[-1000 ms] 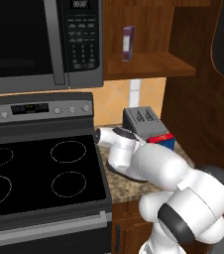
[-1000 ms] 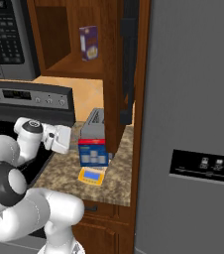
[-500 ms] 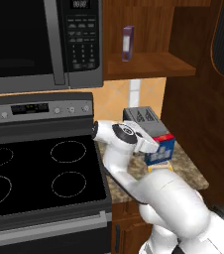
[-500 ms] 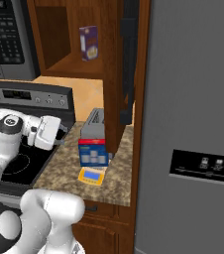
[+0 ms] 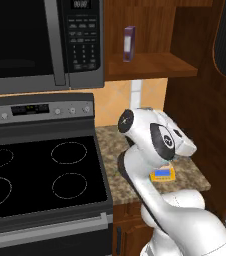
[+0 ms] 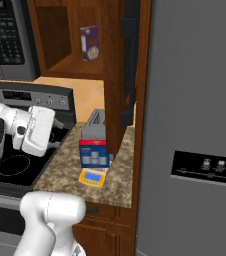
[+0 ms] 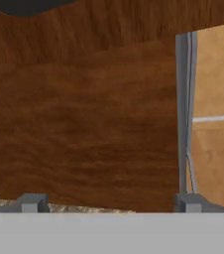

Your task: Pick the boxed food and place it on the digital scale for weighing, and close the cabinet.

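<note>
Two dark fingertips [image 7: 32, 202] stand spread wide w/ nothing between them, so the gripper [image 7: 109, 203] is released and empty. It faces brown wood grain up close, prob. the inside of the open cabinet door [image 6: 129, 60], w/ a grey vertical strip and tan wall to one side.

Reason for empty jaws, as a judgement: the blue box [image 6: 94, 153] is already on the yellow scale [image 6: 92, 177], which sits near the front edge of the counter [image 6: 60, 170], box upright on the plate w/ the blue display peeking out in front. So the pick-and-place half looks done; the arm is raised beside the stove [image 5: 40, 170], likely lining up for the door.

From the left base camera the scale [image 5: 161, 174] shows just past the white wrist, toward the counter's right edge; box hidden behind the arm there.

A grey toaster [image 6: 94, 125] stands directly behind the box, toward the back wall. A purple box [image 6: 89, 43] stays on the cabinet shelf, not part of the job. Door hangs open, edge-on, black handle visible, over the counter's right side. Microwave [image 5: 45, 40] sits over the stove.
</note>
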You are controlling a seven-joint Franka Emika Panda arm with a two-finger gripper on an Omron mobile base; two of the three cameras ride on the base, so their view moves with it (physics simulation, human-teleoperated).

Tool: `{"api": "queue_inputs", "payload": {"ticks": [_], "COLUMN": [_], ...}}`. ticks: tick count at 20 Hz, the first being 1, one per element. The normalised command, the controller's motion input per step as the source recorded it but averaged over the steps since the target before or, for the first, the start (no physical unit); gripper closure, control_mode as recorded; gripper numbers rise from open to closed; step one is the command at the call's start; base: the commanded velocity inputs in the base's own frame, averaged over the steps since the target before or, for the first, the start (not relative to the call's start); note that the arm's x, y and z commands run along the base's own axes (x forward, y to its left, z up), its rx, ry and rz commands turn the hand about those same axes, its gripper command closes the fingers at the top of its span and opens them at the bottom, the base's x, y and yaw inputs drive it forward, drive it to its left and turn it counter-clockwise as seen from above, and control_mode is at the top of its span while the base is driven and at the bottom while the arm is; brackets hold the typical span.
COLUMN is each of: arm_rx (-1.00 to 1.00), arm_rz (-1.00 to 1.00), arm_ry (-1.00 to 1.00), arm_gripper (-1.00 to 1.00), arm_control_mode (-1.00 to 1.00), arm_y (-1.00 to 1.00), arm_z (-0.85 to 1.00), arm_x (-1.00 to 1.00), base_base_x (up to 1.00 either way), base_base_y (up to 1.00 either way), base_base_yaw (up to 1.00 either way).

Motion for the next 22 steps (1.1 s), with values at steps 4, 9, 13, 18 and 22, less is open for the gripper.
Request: {"api": "queue_inputs", "payload": {"ticks": [4, 9, 13, 18, 22], "arm_rx": [0.22, 0.26, 0.20, 0.08, 0.17], "arm_rz": [0.00, 0.00, 0.00, 0.09, 0.12], "arm_ry": [-0.29, -0.44, -0.34, -0.27, -0.34], "arm_gripper": [-1.00, -1.00, -1.00, -1.00, -1.00], "arm_control_mode": [-1.00, -1.00, -1.00, -1.00, -1.00], "arm_y": [-0.52, -0.44, -0.33, -0.42, -0.76], "arm_z": [0.57, 0.31, 0.10, -0.19, -0.41], "arm_x": [-1.00, -0.93, -0.70, -0.42, -0.19], "base_base_x": [0.00, 0.00, 0.00, 0.00, 0.00], "base_base_y": [0.00, 0.00, 0.00, 0.00, 0.00], "base_base_yaw": [0.00, 0.00, 0.00, 0.00, 0.00]}}
